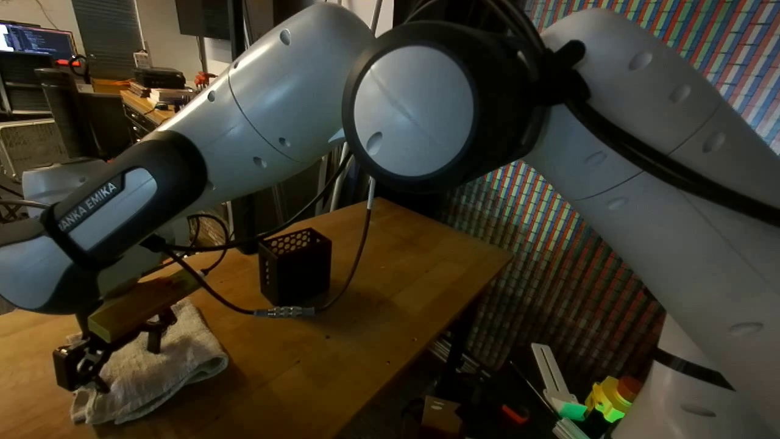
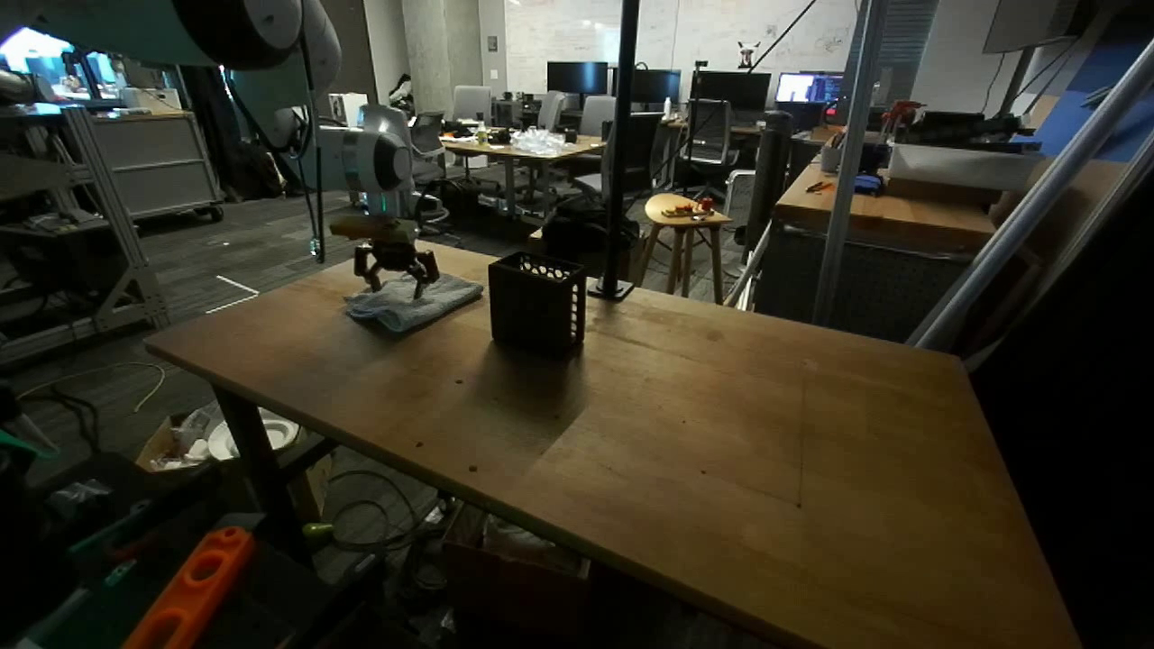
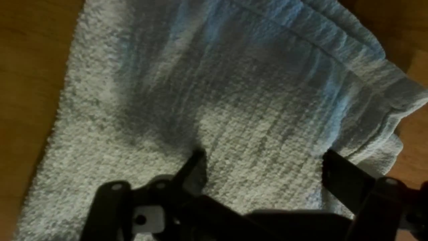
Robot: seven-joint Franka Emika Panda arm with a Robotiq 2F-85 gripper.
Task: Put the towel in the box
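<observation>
Your black gripper (image 3: 264,157) hangs, jaws apart, over the folded pale-grey towel (image 1: 183,363) on the brown wooden table (image 2: 649,469), left of the black perforated box (image 2: 532,306) and black upright post (image 2: 624,135), with "EMIKA" lettering (image 1: 97,199) on your white arm (image 1: 274,103).

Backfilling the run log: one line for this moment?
gripper: open over towel | contact: unclear | towel: on table, outside box | box: upright on table

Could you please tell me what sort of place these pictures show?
Probably a robotics lab, or a shared office used as one: there is a robot arm, and in an exterior view the background shows several monitors and a large whiteboard.
</observation>
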